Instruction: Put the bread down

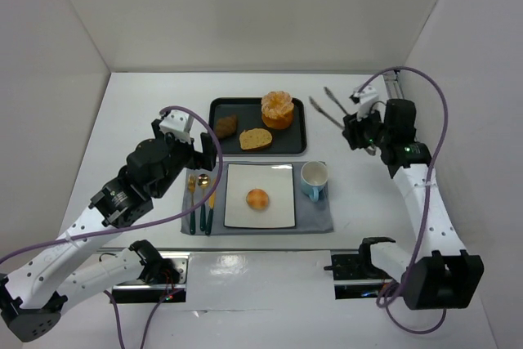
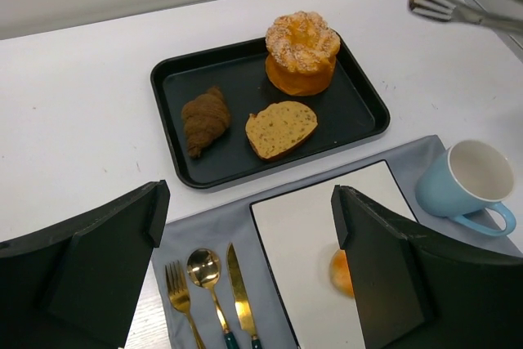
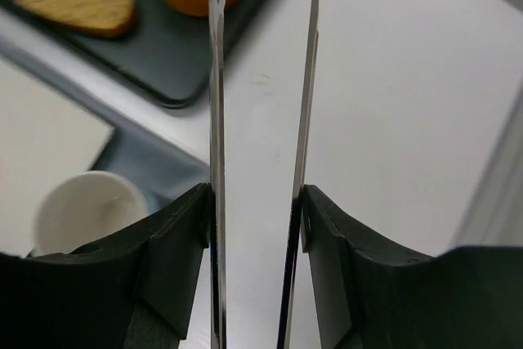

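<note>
Small round golden-orange bun sits on white square plate, well left of right pincer, which grips empty silver metal tongs; left pincer gapes, holding nothing. Looks placed: lay tongs flat on white worktop, clear of plate.

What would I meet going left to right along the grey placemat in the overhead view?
A fork, spoon, knife, white plate with the bread on it, then the blue cup.
</note>
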You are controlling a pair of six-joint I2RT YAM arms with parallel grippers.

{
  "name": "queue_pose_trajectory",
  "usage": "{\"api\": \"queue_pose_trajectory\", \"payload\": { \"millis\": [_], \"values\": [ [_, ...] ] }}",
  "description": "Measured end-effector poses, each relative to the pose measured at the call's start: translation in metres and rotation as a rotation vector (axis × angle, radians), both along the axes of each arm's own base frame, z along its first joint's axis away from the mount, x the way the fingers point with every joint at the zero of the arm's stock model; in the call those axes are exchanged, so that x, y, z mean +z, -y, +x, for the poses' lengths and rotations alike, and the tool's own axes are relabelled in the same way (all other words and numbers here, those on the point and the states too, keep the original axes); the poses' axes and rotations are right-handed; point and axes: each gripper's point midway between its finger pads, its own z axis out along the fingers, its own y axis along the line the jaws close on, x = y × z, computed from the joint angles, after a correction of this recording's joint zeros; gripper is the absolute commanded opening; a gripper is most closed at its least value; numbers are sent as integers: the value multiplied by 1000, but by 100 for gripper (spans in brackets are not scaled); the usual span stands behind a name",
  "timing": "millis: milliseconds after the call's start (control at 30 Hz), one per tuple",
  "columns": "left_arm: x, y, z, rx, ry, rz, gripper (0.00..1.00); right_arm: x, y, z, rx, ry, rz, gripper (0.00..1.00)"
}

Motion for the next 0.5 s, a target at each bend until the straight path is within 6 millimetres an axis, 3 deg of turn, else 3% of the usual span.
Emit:
{"api": "queue_pose_trajectory", "payload": {
  "millis": [100,200,367,500],
  "values": [
    [2,1,-2,-10,3,-6,100,-14,57,20,-204,-15,43,56],
    [4,2,-4,-23,9,-14,100,-40,90,31,-318,-65,64,56],
    [8,3,-7,-42,17,-27,100,-94,103,34,-380,-198,74,56],
    [9,5,-9,-57,19,-35,100,-118,108,37,-414,-257,72,56]
  ]
}}
